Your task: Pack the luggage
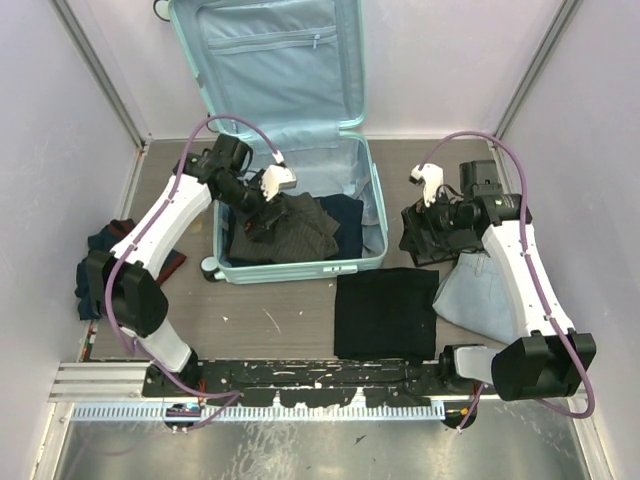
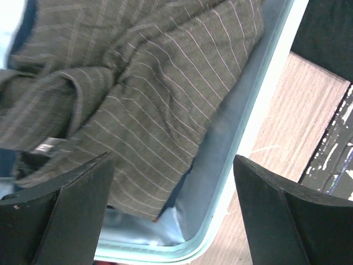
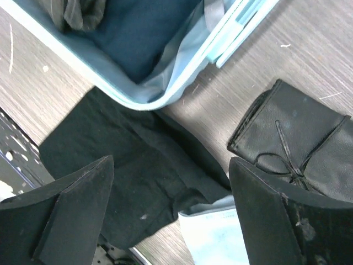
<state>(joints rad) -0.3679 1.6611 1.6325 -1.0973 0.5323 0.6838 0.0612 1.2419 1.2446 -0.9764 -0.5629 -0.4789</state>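
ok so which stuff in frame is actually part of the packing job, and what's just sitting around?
Job:
- mint suitcase, open
- striped grey garment and navy garment inside it
- black folded cloth, black leather pouch, pale blue fabric item, clothes pile at left: likely still to pack

Not job:
- aluminium rail, black base plate: rig hardware only

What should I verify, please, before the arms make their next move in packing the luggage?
1. The luggage lies open: ok.
2. The left hand is open and empty: ok.
3. The striped garment lies inside the luggage: ok.
4. The right hand is open and empty: ok.
5. The black cloth and black pouch are packed: not ok, both on the table.
6. Room left for them: cannot tell.
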